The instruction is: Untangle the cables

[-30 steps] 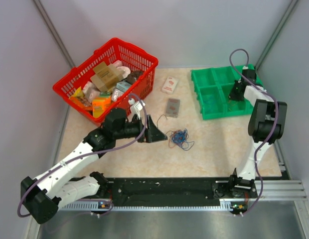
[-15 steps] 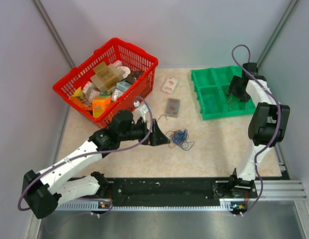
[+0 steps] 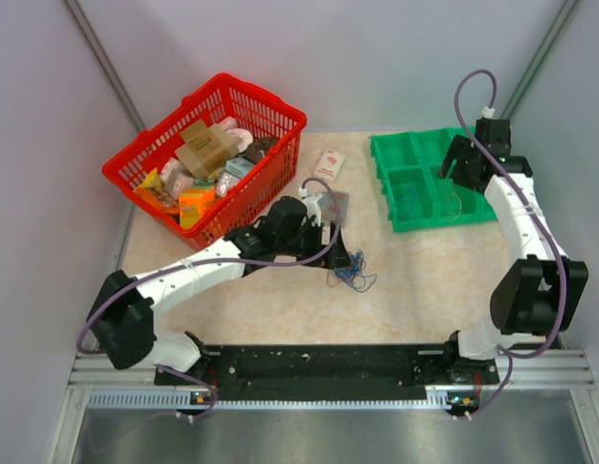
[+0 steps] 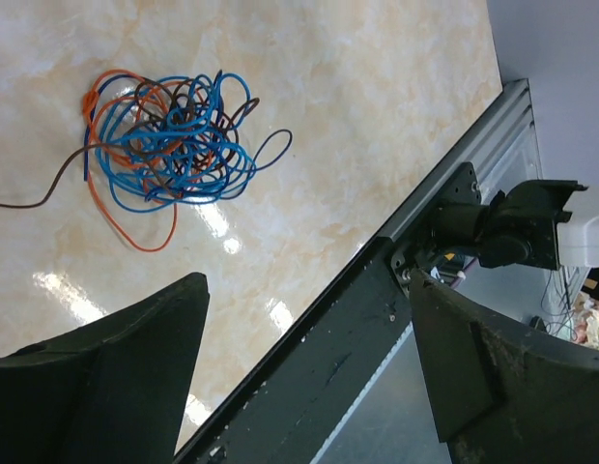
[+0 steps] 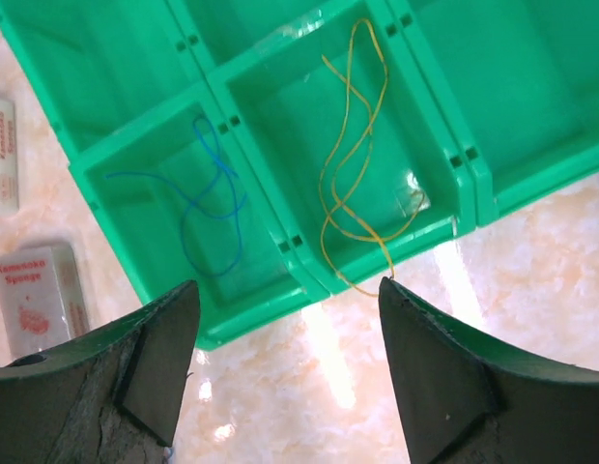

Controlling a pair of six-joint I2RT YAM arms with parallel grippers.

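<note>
- The tangle of cables (image 4: 169, 145), mostly blue and orange strands with some dark ones, lies on the marbled worktop (image 4: 377, 97); a dark strand trails off to one side.
- The left claw (image 4: 307, 290) hovers over the worktop just beside the tangle, jaws wide apart and nothing between them.
- The right claw (image 5: 287, 295) hangs above the green tray (image 5: 280, 232), jaws spread and empty.
- One blue wire (image 5: 208, 193) lies alone in one compartment of the tray.
- A yellow-orange wire (image 5: 353, 155) lies in the next compartment, one end draped over the tray wall.
- A sponge packet (image 5: 34, 290) lies on the worktop near the tray.
- The red basket (image 3: 266, 101) of packages stands at the far left.
</note>
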